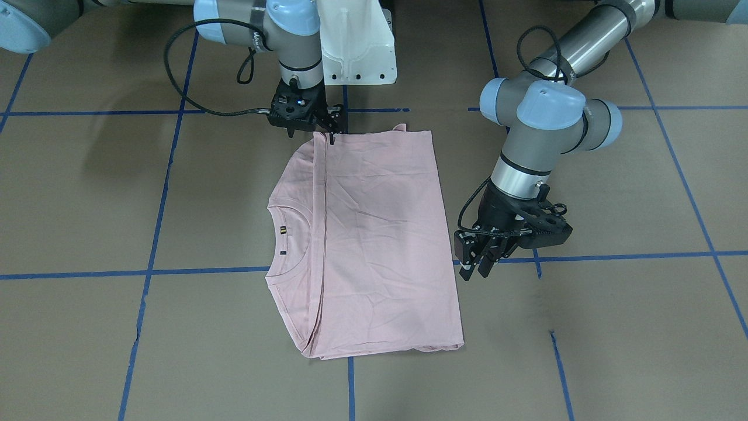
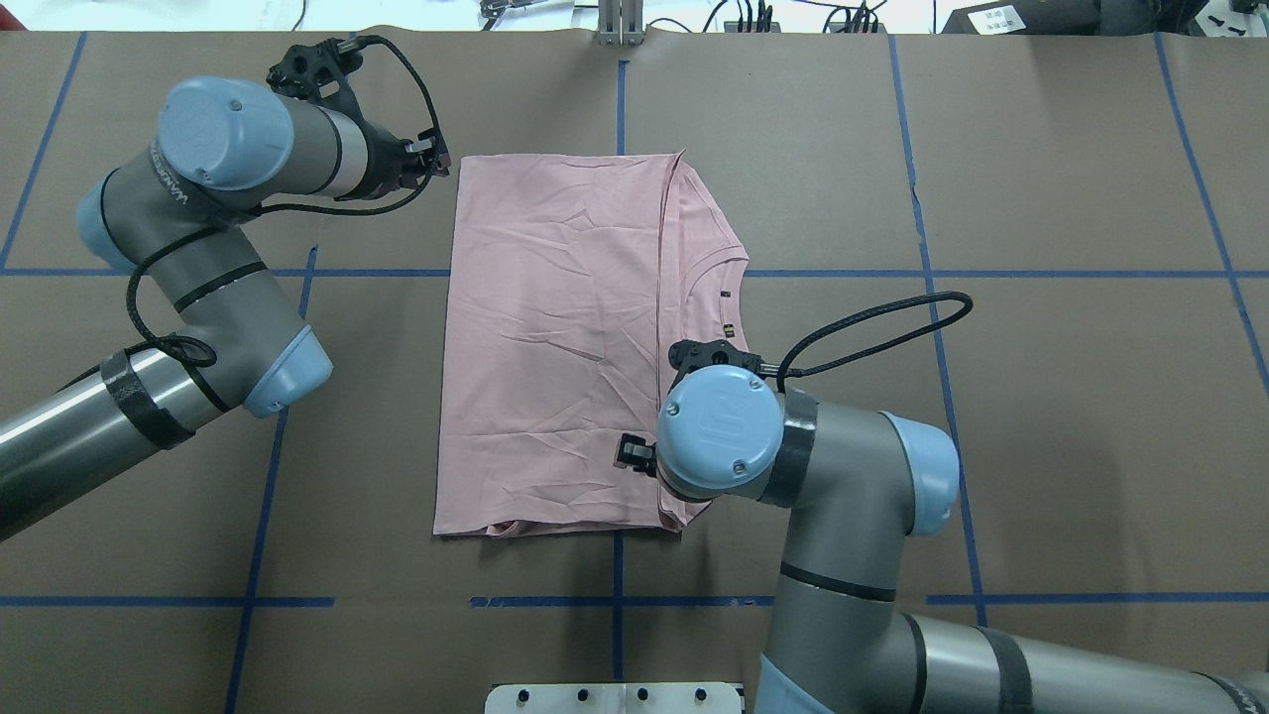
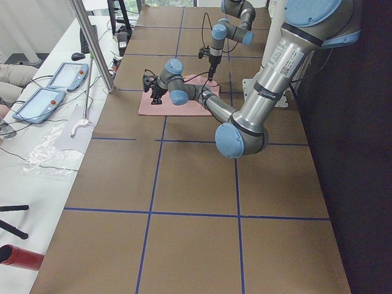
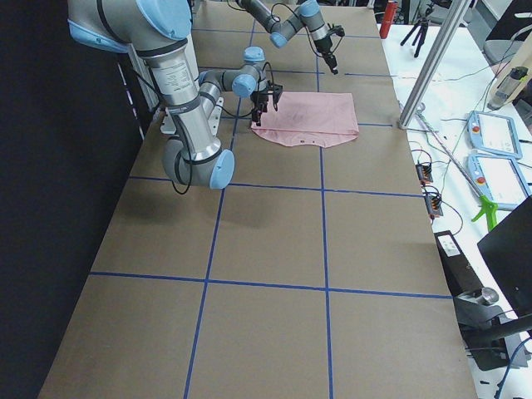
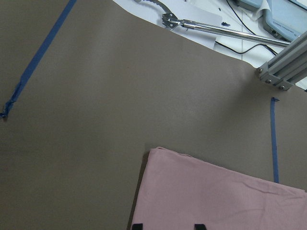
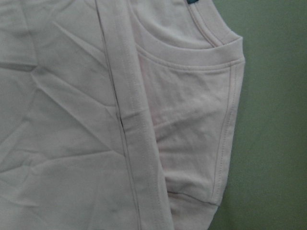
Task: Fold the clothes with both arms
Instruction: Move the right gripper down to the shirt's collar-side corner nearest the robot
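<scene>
The pale pink T-shirt (image 1: 380, 234) lies flat on the brown table, folded sideways so one layer covers most of it. Its collar with a small dark tag (image 1: 283, 230) still shows. It also shows in the overhead view (image 2: 555, 347). My right gripper (image 1: 311, 136) hangs over the shirt's near edge at the fold line, and its fingers look apart. Its wrist view shows the cloth (image 6: 72, 143) close up and a strip of bare table. My left gripper (image 1: 474, 273) is open and empty beside the shirt's far corner (image 5: 216, 196). In the overhead view my left gripper (image 2: 431, 164) is just off that corner.
The white pedestal base (image 1: 356, 47) stands at the robot's side of the table. Blue tape lines (image 2: 615, 600) cross the brown surface. An aluminium post (image 5: 283, 72) and cables lie at the far edge. Two tablets (image 3: 58, 76) lie on the side bench.
</scene>
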`<state>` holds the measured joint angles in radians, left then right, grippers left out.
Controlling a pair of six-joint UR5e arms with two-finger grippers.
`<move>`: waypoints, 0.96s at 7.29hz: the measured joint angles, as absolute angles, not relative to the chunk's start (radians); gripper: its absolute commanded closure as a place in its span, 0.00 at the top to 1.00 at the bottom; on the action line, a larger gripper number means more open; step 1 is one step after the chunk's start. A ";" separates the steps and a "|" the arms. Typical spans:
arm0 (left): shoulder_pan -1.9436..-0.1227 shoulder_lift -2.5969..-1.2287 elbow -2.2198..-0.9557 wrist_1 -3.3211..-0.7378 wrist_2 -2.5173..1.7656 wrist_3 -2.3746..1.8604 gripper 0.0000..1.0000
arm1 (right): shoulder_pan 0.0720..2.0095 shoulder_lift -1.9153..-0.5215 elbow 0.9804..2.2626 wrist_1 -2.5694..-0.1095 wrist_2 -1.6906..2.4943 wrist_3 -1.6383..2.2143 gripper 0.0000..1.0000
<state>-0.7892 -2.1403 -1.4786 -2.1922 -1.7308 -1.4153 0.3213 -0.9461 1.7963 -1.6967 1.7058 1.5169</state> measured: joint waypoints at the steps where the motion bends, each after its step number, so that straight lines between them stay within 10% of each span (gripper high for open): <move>1: -0.789 -2.140 -1.479 -2.191 -1.730 -1.416 0.46 | 0.310 -0.907 1.773 -1.773 1.704 1.440 1.00; 7: -0.788 -2.140 -1.480 -2.191 -1.730 -1.416 0.46 | 0.283 -0.858 1.695 -1.866 1.703 1.290 1.00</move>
